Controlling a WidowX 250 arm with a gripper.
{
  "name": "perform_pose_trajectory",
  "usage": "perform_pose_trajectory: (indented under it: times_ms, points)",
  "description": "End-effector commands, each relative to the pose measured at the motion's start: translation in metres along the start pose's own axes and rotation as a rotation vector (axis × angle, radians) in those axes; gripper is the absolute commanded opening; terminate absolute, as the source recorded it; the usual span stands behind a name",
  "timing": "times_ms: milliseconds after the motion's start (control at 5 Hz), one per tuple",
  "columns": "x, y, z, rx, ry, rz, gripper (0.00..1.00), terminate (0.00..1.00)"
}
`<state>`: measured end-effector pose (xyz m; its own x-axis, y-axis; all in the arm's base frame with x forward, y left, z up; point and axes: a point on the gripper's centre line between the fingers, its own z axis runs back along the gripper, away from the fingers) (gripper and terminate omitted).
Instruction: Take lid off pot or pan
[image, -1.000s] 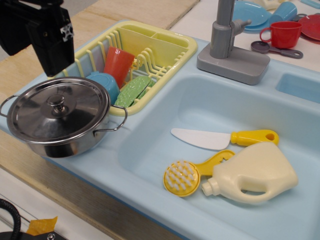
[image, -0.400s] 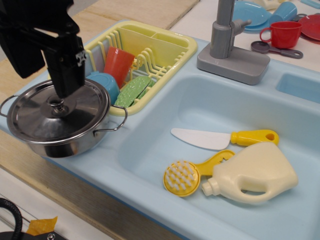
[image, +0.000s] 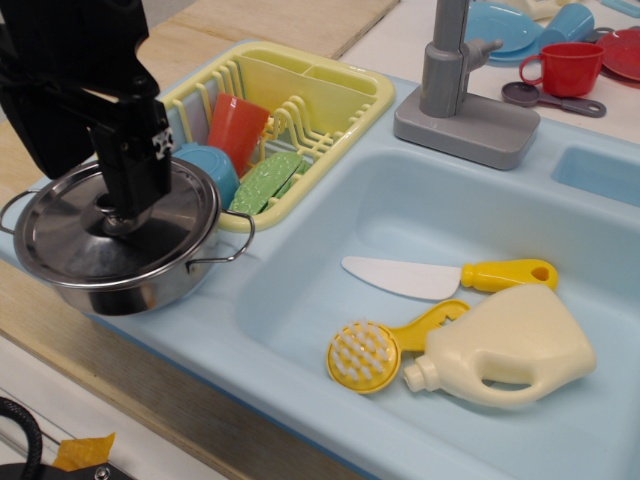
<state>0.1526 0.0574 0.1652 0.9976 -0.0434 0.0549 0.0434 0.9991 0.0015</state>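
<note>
**Gripper down on lid knob, lid seated on pot**

Pot (image: 120, 285) sits upright on the left ledge of the light-blue sink unit (image: 300, 290), just left of the basin and touching the front edge of the yellow dish rack (image: 330, 100). It's round, so no real long axis; the two wire loop handles give it a line running left-right, one loop sticking out at the far left, the other at the right toward the basin. Lid (image: 70, 235) lies flat on the rim, face up, level as far as I can tell.

Gripper (image: 122, 218) comes straight down from above onto the lid centre. Its right finger covers part of the knob, so I can't tell whether the fingers are clamped on it or just around it.

Rack holds an orange cup (image: 237, 128), a blue cup (image: 212, 168) and a green scrubber (image: 265, 180).

In the basin: white knife with yellow handle (image: 440, 277), yellow brush (image: 375, 350), cream jug bottle (image: 510, 350) lying on its side, brush handle tucked against the bottle.

Grey faucet base (image: 465, 115) behind the basin. Back right on a white counter: red mug (image: 565, 68), blue dishes (image: 505, 28), grey spoon (image: 545, 98). Wooden tabletop (image: 100, 370) under and around the sink unit.
</note>
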Motion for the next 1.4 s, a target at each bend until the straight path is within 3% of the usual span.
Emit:
perform_pose_trajectory:
  times_ms: [0,600,1200]
  points:
    - [0.0,0.003,-0.004,0.004,-0.016,0.016,1.0,0.0]
    - [0.0,0.004,-0.015,-0.003,-0.025,0.015,1.0,0.0]
    - [0.004,0.002,-0.011,0.005,-0.01,0.007,1.0,0.0]
